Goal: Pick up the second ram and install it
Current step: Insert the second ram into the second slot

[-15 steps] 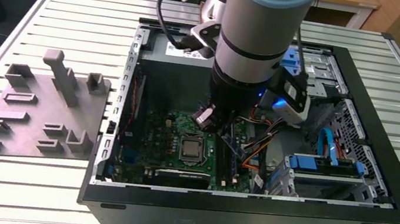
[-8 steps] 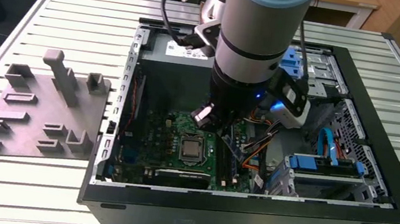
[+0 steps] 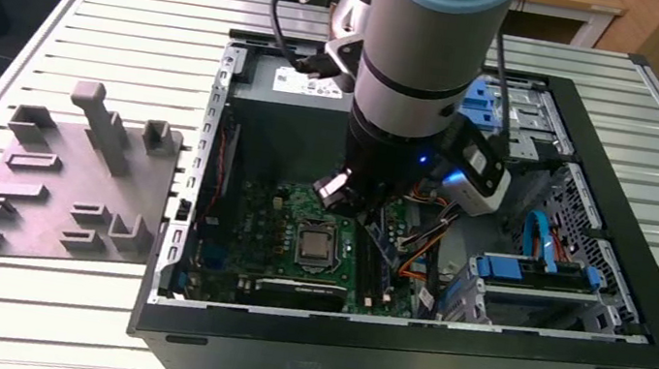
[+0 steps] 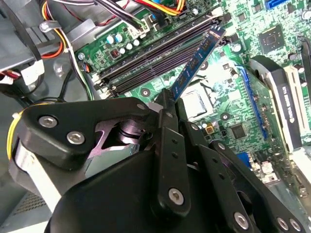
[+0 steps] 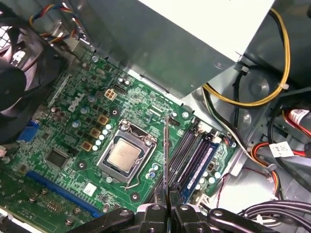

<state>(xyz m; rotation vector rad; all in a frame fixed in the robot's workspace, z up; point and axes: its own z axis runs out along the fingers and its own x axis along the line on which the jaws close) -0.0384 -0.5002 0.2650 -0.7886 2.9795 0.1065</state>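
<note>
My gripper (image 4: 170,101) is shut on the second ram (image 4: 197,63), a thin dark stick with bluish marks that juts out from between the fingers. In the first wrist view the ram (image 5: 166,155) shows edge-on as a thin line rising from the gripper (image 5: 167,196). It hangs tilted just above the long black motherboard slots (image 4: 155,53), beside the processor socket (image 5: 125,156), and I cannot tell whether it touches a slot. Another stick (image 5: 203,162) with blue labels sits in one of the slots (image 5: 184,145). In the exterior view the arm (image 3: 419,71) reaches down into the open computer case (image 3: 409,353).
A grey fixture plate (image 3: 69,175) with upright blocks lies on the slatted table at the exterior view's left of the case. Coloured cable bundles (image 4: 146,14) run close to the slots. A fan (image 5: 19,53), the power supply box (image 5: 184,39) and blue drive bays (image 3: 538,275) surround the motherboard.
</note>
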